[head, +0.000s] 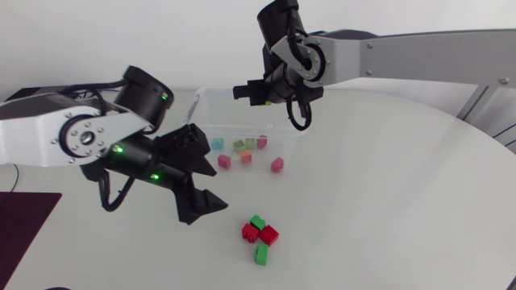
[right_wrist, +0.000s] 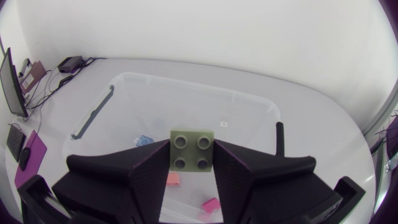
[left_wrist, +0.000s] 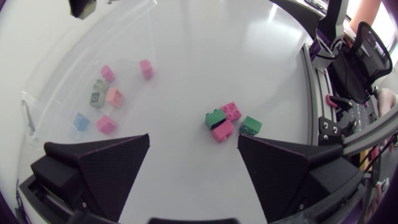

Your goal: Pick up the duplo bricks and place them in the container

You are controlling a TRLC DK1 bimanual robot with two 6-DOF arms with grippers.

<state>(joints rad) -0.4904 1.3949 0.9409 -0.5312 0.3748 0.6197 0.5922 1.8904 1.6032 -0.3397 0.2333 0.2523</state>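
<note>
Olive-green 2x2 duplo brick (right_wrist: 193, 149) is clamped between both fingers of the right gripper (right_wrist: 193, 167), one finger on each side face, studs toward the wrist camera. It is held over the open top of the clear plastic container (right_wrist: 205, 109), touching neither wall nor floor. Judgement: this is the carry position just ahead of a drop, high enough to clear the rim. Pose: the right arm (head: 419, 56) comes in from its side with the forearm roughly level and the wrist bent down, so the fingers point into the box.

Container contents: several pastel bricks (head: 224, 161) (pink, salmon, light blue, pale green) lie loose on its floor, the pale green and salmon ones bunched together, touching or nearly so. Whether the outermost pink one sits inside the wall, cannot tell.

Fingers of the left gripper (left_wrist: 194, 140) are spread wide with nothing between them. It hangs above the white table (head: 387, 201), tilted down toward a cluster of two red and two green bricks (head: 260, 235), which are bunched together, touching or nearly so, just ahead of the fingertips. Judgement: the left side is staged for the next pick while the right one delivers. The tight bunch likely calls for a grasp on an outer brick, or the neighbours get nudged.
</note>
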